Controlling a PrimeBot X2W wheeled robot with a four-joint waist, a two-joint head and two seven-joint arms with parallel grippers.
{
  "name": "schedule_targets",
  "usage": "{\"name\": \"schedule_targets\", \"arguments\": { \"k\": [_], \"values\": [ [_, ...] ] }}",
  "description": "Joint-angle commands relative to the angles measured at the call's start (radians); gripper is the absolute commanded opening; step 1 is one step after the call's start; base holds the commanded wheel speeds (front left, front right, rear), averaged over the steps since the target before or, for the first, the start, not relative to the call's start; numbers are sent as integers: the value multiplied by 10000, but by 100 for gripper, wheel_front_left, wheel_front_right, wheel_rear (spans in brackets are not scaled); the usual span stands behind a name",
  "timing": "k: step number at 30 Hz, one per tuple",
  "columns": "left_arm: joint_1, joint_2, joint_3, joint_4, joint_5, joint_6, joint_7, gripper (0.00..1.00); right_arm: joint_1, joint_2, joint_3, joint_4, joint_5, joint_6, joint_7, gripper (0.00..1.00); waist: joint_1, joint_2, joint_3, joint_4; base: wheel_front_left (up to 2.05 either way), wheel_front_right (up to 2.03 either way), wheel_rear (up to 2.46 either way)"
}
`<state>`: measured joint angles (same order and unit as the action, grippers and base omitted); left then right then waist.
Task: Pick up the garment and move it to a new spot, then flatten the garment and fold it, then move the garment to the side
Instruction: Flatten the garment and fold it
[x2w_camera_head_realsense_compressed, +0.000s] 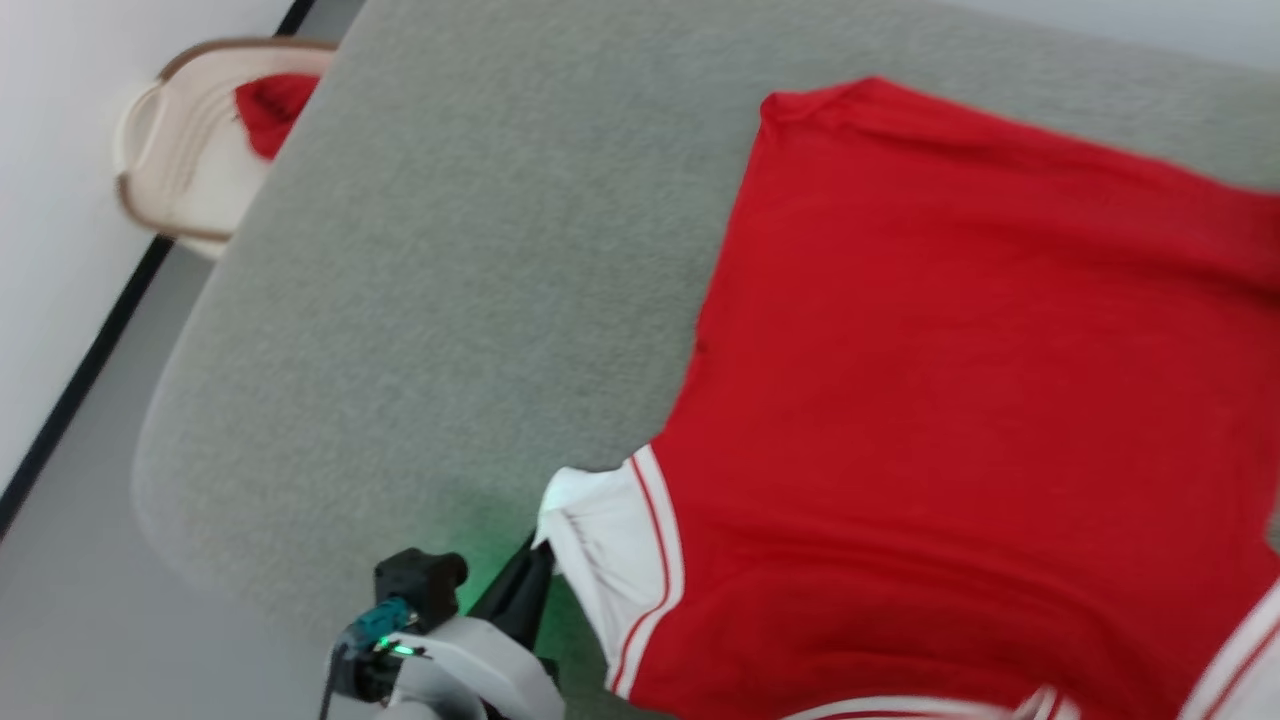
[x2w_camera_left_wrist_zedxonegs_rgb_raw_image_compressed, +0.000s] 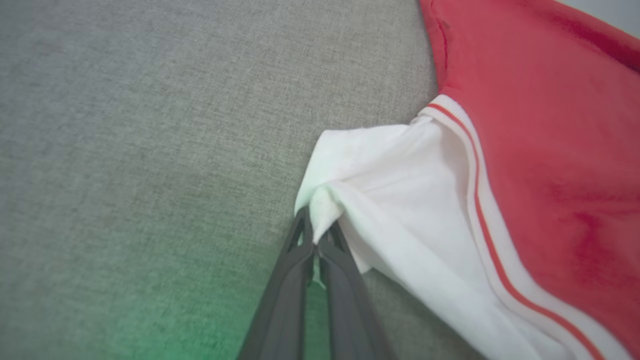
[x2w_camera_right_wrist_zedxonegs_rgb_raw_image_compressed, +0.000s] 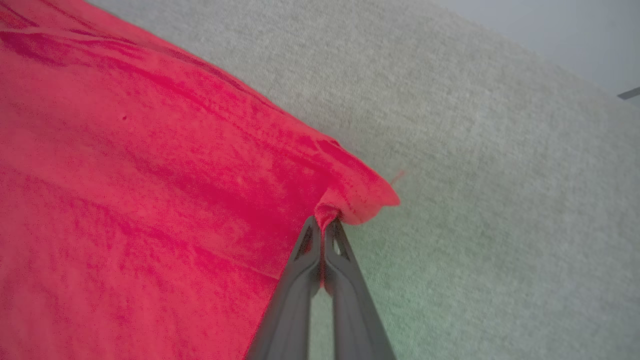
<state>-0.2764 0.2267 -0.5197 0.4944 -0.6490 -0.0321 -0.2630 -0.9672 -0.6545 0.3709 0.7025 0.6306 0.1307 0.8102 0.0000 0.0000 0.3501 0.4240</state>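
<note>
Head view: the garment (x2w_camera_head_realsense_compressed: 960, 400) lies spread on the grey fabric-covered worktop (x2w_camera_head_realsense_compressed: 450, 250), its red body taking up the right part of the surface and running past the picture's right and bottom edges. Its white sleeve (x2w_camera_head_realsense_compressed: 600, 540) sticks out at the garment's lower left, and the left gripper (x2w_camera_head_realsense_compressed: 535, 560) meets the sleeve's outer edge. Well apart from the garment, beyond the worktop's far left corner, stands a pale basket (x2w_camera_head_realsense_compressed: 170, 170) with a small red cloth (x2w_camera_head_realsense_compressed: 272, 108) in it.

Left wrist view: the fingers (x2w_camera_left_wrist_zedxonegs_rgb_raw_image_compressed: 300, 260) are pressed together, pinching a bunched fold of the white sleeve; the striped trim and red body lie to the right of the pinch.

Right wrist view: the right gripper (x2w_camera_right_wrist_zedxonegs_rgb_raw_image_compressed: 324, 222) has its fingers (x2w_camera_right_wrist_zedxonegs_rgb_raw_image_compressed: 345, 260) closed tight on a puckered red corner of the garment, whose red cloth spreads out to the left of the grip over the worktop.
</note>
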Motion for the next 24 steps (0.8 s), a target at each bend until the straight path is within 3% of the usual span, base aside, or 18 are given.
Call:
{"name": "schedule_targets", "arguments": {
  "k": [1, 7, 13, 20, 24],
  "values": [
    [145, 136, 89, 29, -6, 131, 64, 0, 293, -110, 53, -135, 187, 0, 16, 0, 0, 0, -526, -586, 0, 0, 0],
    [460, 522, 191, -402, -76, 349, 253, 0, 1983, -703, 22, -1631, 1087, 0, -32, 0, 0, 0, -943, -1218, 0, 0, 0],
    [837, 857, 252, -895, -168, 532, 497, 0, 4225, -931, -831, -2936, 1543, 0, -18, 0, 0, 0, -1211, -1709, 0, 0, 0],
    [1257, 1205, 322, -1466, -260, 718, 731, 0, 7288, -429, -2742, -4360, 1235, -1, -14, 0, 0, 0, -1355, -2208, 0, 0, 0],
    [1398, 1353, 322, -1748, -266, 785, 822, 0, 9044, 373, -3894, -5232, 930, -3, 90, 0, 0, 0, -1385, -2388, 0, 0, 0]
  ]
}}
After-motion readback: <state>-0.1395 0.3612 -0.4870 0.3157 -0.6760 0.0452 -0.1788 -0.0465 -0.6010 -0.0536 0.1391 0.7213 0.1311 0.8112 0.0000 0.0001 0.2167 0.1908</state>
